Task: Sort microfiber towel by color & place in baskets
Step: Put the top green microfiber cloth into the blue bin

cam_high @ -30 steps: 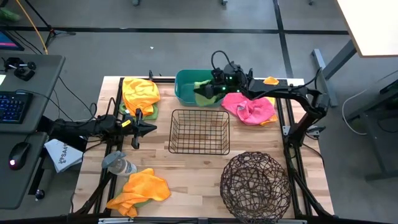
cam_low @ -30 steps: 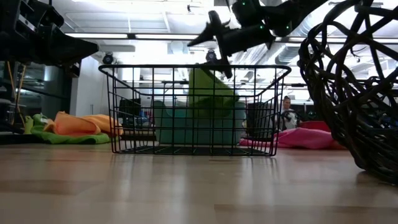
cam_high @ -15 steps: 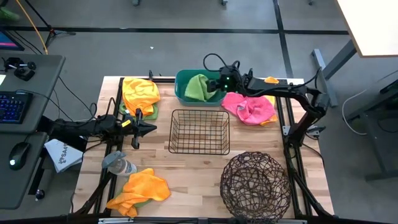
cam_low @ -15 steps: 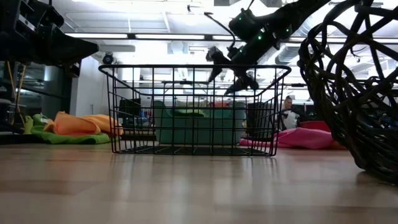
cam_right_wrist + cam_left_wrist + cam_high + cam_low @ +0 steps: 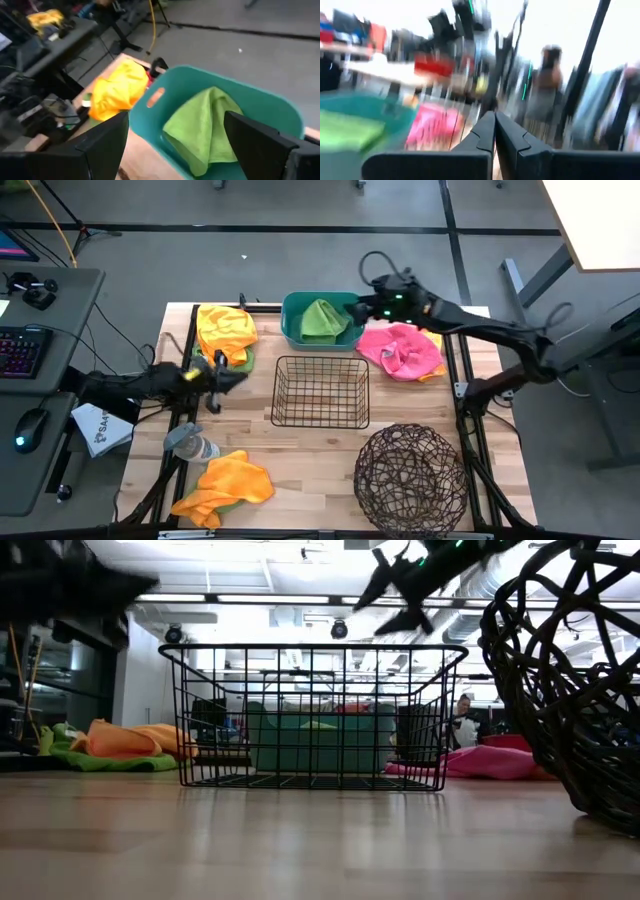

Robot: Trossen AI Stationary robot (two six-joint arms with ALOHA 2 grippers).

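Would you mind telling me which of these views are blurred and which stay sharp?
Left wrist view: heavily smeared, though the shut left gripper stays crisp. Low view: wire basket sharp, arms overhead blurred. Right wrist view: green towel in the teal tub fairly clear, background soft. High view: sharp except for the blurred left gripper.

Bright, even light falls from overhead; the wooden table (image 5: 310,455) looks flat-lit, with only soft, faint shadows under the baskets. From table height, ceiling strip lights (image 5: 250,598) glare white, and the wire basket (image 5: 312,715) and the round woven basket (image 5: 565,680) stand nearly in silhouette — the near boards go soft. The left wrist view is heavily smeared, background washed out to white, though the left gripper (image 5: 494,131) stays fairly crisp. The right wrist view is mildly blurred — green towel (image 5: 207,125) softest at its edges.
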